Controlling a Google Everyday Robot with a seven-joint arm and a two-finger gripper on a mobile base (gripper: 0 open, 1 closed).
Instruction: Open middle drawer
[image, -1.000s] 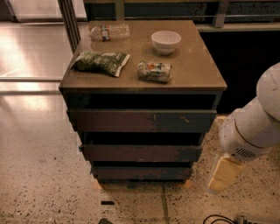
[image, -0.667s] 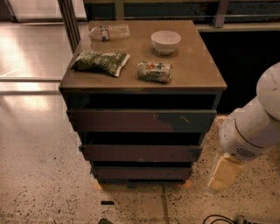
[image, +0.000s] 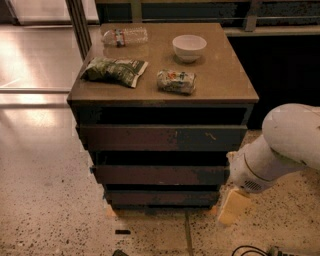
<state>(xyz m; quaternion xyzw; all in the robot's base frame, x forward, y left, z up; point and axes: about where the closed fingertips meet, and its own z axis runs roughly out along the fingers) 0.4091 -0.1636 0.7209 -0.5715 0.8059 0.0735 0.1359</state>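
hanging low beside the table's (image: 225, 80) bottom right corner, the pale yellow end effector (image: 233, 206) sits under the white arm (image: 280, 150), near the lowest drawer front (image: 160, 198). i cannot tell whether it is open or closed. the middle drawer (image: 160, 174) lies above it and to its left as seen; it looks shut, with a flat dark front and no handle. risks, as i judge them: with no handle, contact may slip off the front's edge. from this low, the end effector could catch the lowest drawer or the widest top drawer (image: 160, 137) instead. a hard jolt might shake the bowl (image: 189, 47) far above it.
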